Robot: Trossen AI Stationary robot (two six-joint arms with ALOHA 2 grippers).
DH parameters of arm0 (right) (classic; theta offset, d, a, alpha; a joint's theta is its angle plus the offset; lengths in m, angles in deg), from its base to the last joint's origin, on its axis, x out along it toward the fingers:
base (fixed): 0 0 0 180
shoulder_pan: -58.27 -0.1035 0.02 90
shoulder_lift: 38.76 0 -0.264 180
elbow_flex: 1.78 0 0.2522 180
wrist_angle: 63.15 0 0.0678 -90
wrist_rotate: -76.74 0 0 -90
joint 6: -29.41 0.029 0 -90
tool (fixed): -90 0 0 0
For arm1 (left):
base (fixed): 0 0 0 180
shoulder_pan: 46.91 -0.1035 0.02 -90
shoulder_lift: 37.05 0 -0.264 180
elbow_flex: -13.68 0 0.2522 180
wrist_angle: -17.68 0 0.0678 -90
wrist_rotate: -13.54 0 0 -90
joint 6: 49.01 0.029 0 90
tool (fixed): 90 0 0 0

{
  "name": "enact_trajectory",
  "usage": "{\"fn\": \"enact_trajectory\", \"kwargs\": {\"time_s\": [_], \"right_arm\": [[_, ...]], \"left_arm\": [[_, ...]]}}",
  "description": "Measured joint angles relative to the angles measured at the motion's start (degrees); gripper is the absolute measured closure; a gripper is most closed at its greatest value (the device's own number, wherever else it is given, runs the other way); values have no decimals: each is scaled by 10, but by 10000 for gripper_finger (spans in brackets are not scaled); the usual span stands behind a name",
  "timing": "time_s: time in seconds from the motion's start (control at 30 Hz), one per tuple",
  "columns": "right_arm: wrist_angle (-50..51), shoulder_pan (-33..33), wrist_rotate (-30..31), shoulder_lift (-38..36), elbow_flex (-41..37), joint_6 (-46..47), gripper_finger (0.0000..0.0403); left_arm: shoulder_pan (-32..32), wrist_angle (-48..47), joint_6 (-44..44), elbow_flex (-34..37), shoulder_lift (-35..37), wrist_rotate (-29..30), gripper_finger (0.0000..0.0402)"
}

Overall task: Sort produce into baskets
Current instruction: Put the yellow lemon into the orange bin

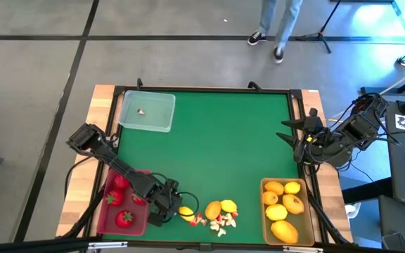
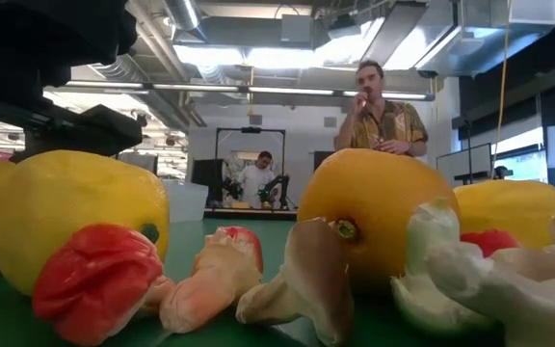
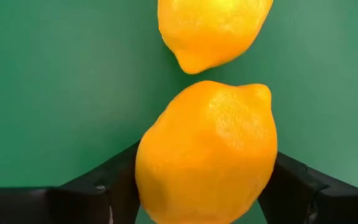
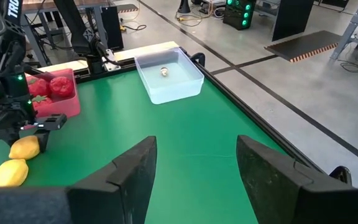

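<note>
Two fingers (image 3: 107, 190) flanking lemon (image 3: 207, 155)

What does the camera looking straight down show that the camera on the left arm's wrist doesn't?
Only the overhead view shows the whole table: the red basket of strawberries, the yellow basket of lemons, the clear basket, the small white-and-red bits and the waiting right gripper at the right edge. Only the left wrist view shows the left gripper's fingers on both sides of a lemon. Both show a second loose lemon and the green mat.
</note>
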Motion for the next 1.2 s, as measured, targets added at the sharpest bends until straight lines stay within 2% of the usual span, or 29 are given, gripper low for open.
{"fn": "enact_trajectory", "kwargs": {"time_s": [0.33,0.7,0.83,0.97,1.2], "right_arm": [[0,0,0,0,0,1,182],[1,0,0,0,0,1,182],[1,0,0,0,0,1,182],[1,0,0,0,0,1,182],[0,0,0,0,0,1,182]], "left_arm": [[-5,-7,-10,2,18,-9,153],[-39,-56,-14,-32,132,-5,153],[-55,-52,-7,-55,160,37,154],[-68,1,36,-79,164,105,154],[-103,185,139,-83,150,151,154]]}}
